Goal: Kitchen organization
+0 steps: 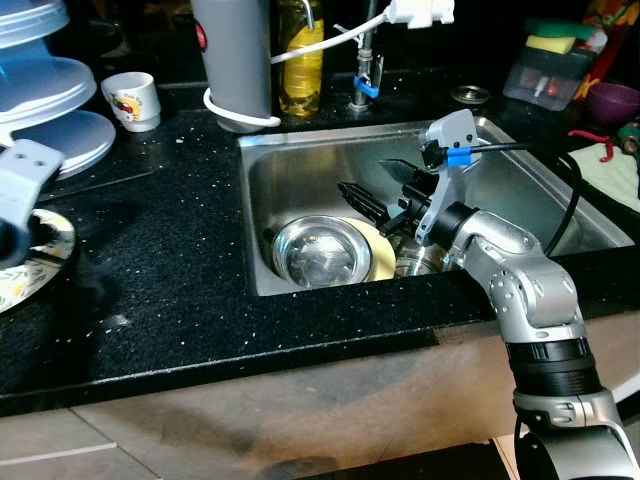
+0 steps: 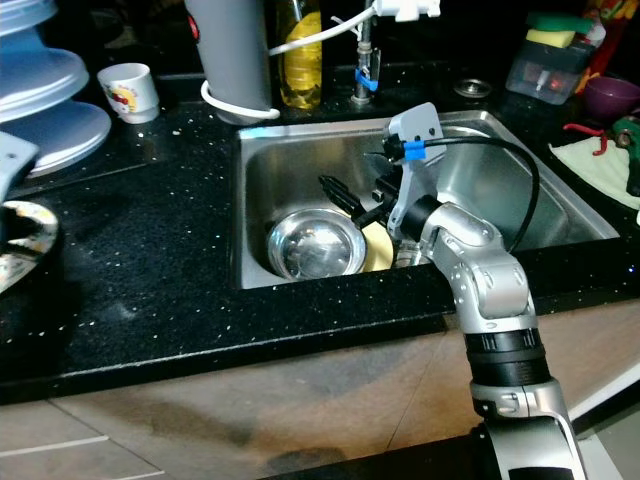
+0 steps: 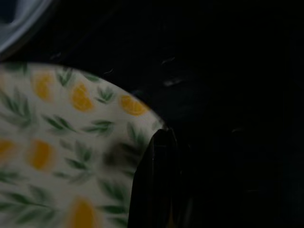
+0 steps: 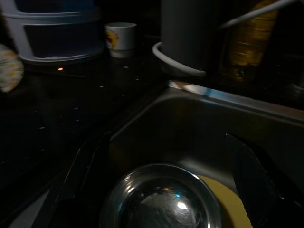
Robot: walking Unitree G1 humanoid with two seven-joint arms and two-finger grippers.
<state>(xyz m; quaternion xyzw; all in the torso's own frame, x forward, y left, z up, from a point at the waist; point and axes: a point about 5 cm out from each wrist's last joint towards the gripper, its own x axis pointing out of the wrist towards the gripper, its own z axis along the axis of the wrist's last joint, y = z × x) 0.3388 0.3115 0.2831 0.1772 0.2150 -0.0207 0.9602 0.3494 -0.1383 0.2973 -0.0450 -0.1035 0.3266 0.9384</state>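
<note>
Bowl: our steel bowl (image 1: 318, 252) sits in the sink (image 1: 300, 160), near its front left corner, beside a yellow plate (image 1: 380, 258).
Right tool (image 1: 382, 186): wide open, empty, just above the bowl.
Left tool (image 3: 154, 183): touching a flowered plate (image 3: 57, 156) at the table's left edge; we cannot tell if it grips.
Feel: light, hard, slippery; we think the rim is the best hold.

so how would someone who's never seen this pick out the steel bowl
Start at the stainless sink set in the black speckled countertop. The steel bowl sits on the sink floor at its left end, just ahead of the right gripper. It is round and mirror-shiny, unlike the flat yellow plate tucked beside it.
</note>
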